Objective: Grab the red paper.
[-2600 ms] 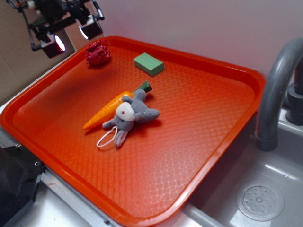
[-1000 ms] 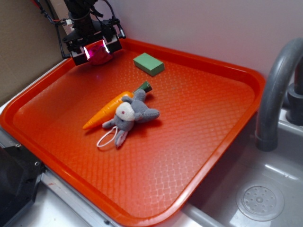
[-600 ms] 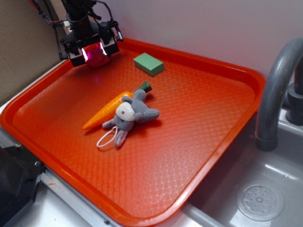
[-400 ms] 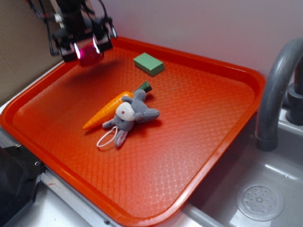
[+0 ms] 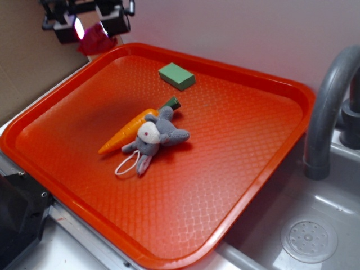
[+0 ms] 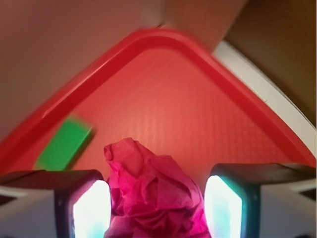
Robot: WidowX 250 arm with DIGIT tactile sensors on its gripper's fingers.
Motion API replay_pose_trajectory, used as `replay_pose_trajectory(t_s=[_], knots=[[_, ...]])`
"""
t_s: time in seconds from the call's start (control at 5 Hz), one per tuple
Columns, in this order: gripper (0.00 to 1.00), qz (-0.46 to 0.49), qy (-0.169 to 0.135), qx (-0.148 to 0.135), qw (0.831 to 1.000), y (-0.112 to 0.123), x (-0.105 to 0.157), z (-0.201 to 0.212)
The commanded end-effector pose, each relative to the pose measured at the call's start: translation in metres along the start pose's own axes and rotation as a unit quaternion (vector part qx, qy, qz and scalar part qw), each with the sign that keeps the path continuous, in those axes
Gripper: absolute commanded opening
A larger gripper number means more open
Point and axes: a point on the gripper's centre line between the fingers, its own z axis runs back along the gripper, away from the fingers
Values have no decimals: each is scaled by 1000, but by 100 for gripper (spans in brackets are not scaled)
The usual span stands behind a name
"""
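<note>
Lifted off the tray (image 5: 292,118), the red paper (image 6: 154,198) sits clamped between the jaws.

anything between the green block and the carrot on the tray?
No, bare tray lies between the green block and the carrot, as the exterior view shows. The plush bunny lies on the carrot's other side.

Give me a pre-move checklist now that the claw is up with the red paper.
1. Red paper between the claw fingers: ok.
2. Paper lifted off the tray: ok, it hangs above the far left corner.
3. Grip firmness: cannot tell; the wrist view is blurred.
4. Green block undisturbed on the tray: ok.
5. Carrot and plush bunny away from the claw: ok, mid-tray.
6. Faucet out of the way: ok, far right.
</note>
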Motion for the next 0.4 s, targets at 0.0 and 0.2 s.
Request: replay_pose_trajectory(t_s=[0.0,0.2], knots=[[0,-122,2,-86,989,12,-23,79],[0,-165,2,-111,980,16,-22,85]])
